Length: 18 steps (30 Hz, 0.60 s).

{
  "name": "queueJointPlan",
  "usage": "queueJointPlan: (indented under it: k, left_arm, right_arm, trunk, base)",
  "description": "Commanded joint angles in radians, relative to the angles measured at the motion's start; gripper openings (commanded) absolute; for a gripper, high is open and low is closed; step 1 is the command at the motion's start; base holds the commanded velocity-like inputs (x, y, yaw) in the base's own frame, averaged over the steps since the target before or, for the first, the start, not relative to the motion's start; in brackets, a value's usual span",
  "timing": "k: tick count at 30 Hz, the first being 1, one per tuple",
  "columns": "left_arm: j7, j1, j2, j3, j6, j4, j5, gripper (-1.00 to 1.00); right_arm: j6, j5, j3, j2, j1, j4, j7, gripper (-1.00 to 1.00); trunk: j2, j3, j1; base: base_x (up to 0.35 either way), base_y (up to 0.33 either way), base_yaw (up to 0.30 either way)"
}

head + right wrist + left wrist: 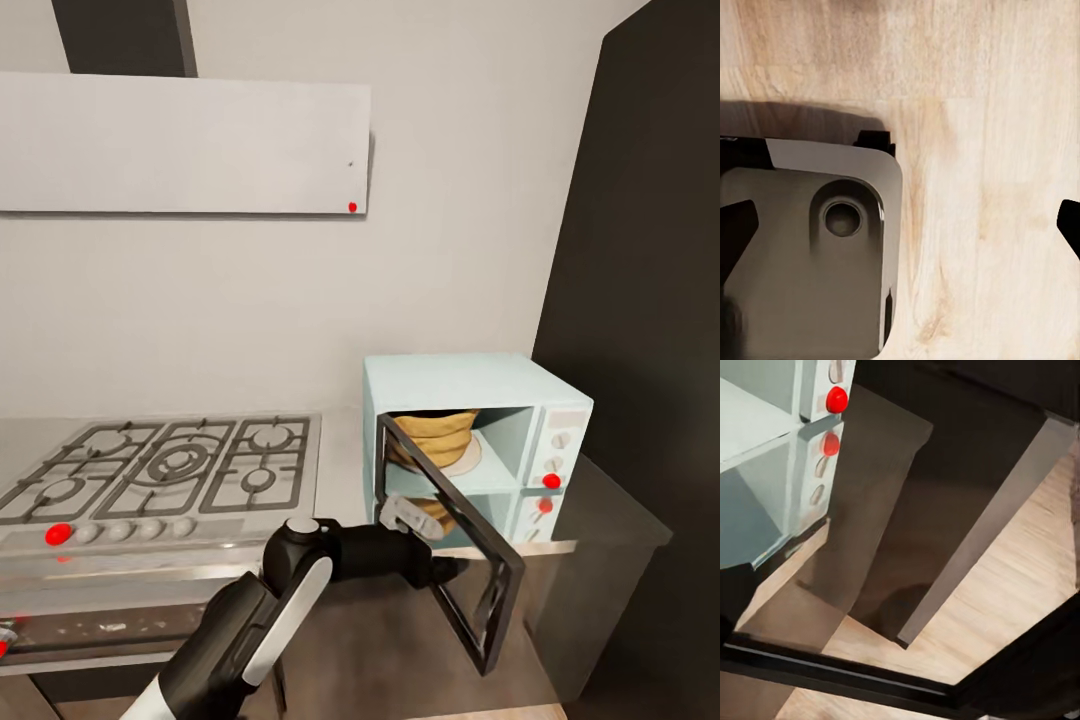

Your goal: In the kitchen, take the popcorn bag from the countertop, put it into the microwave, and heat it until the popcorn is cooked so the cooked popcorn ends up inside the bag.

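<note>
My left gripper (455, 568) is at the open microwave door (455, 545); its jaws' opening I cannot tell. Door hinges left, swings rightward to close. Popcorn bag (435, 432) sits inside microwave (480, 445). Right jaws spread, empty, over floor.

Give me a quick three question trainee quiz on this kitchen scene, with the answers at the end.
1. True or false: the microwave door is shut.
2. Where is the popcorn bag? A on the hob; B inside the microwave; C on the floor.
3. Fill in: the left gripper is at the open ____.

Key: 1 false. 2 B. 3 door.
</note>
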State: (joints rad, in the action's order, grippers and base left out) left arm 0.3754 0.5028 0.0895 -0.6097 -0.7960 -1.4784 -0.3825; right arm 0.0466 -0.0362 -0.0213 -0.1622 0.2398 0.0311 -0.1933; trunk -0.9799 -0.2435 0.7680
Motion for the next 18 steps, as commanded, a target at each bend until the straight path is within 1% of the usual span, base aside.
queueJointPlan:
  k: [1, 2, 3, 4, 5, 7, 8, 11, 12, 13, 18]
  left_arm:
    - [0.0, 0.001, 0.001, 0.001, -0.005, 0.0, -0.002, 1.0]
    - [-0.012, 0.001, 0.002, 0.0, -0.005, 0.0, -0.003, 1.0]
    - [-0.045, 0.001, 0.004, -0.001, -0.005, 0.0, -0.004, 1.0]
    - [-0.109, 0.001, 0.018, -0.028, -0.006, 0.003, -0.006, 1.0]
    - [-0.14, 0.001, 0.028, -0.049, -0.006, 0.006, -0.006, 1.0]
    - [-0.223, 0.001, 0.049, -0.114, -0.005, 0.011, -0.009, 1.0]
    - [-0.244, 0.001, 0.055, -0.132, -0.005, 0.012, -0.011, 1.0]
    - [-0.263, 0.002, 0.062, -0.15, -0.005, 0.013, -0.013, 1.0]
    - [-0.266, 0.002, 0.068, -0.152, -0.005, 0.013, -0.013, 1.0]
    - [-0.267, 0.002, 0.082, -0.153, -0.005, 0.014, -0.014, 1.0]
    - [-0.269, 0.002, 0.085, -0.166, -0.005, 0.015, -0.013, 1.0]
  right_arm:
    - [0.001, -0.004, -0.002, 0.0, 0.001, 0.001, -0.003, 1.0]
    - [0.001, -0.004, -0.002, 0.0, 0.001, 0.001, -0.003, 1.0]
    - [0.001, -0.004, -0.002, 0.0, 0.002, 0.001, -0.003, 1.0]
    - [0.001, -0.004, -0.002, 0.001, 0.001, 0.001, -0.003, 1.0]
    - [0.002, -0.004, -0.002, 0.001, 0.001, 0.001, -0.003, 1.0]
    - [0.002, -0.004, -0.002, 0.001, 0.002, 0.002, -0.004, 1.0]
    - [0.002, -0.004, -0.002, 0.001, 0.002, 0.002, -0.004, 1.0]
    - [0.002, -0.004, -0.002, 0.001, 0.002, 0.001, -0.005, 1.0]
    - [0.002, -0.004, -0.002, 0.001, 0.002, 0.001, -0.005, 1.0]
    - [0.002, -0.004, -0.002, 0.001, 0.002, 0.001, -0.005, 1.0]
    - [0.002, -0.004, -0.002, 0.0, 0.002, 0.001, -0.005, 1.0]
  trunk:
    - [-0.001, -0.001, 0.0]
    - [-0.001, -0.001, 0.0]
    - [-0.001, -0.001, 0.0]
    - [-0.001, -0.001, 0.0]
    - [-0.001, -0.001, 0.0]
    - [-0.001, -0.001, 0.0]
    - [-0.001, -0.001, 0.0]
    - [-0.001, -0.001, 0.0]
    - [-0.001, -0.001, 0.0]
    - [-0.001, -0.001, 0.0]
    - [-0.001, -0.001, 0.0]
  base:
    - [0.003, 0.0, 0.0]
    - [0.001, 0.0, 0.0]
    - [0.0, 0.0, 0.0]
    - [0.0, 0.0, 0.0]
    - [0.0, 0.0, 0.0]
    - [0.003, 0.0, 0.0]
    - [0.033, 0.0, 0.0]
    - [0.087, -0.047, 0.0]
    - [0.073, -0.047, 0.0]
    - [0.03, -0.019, 0.0]
    - [0.007, -0.005, 0.0]
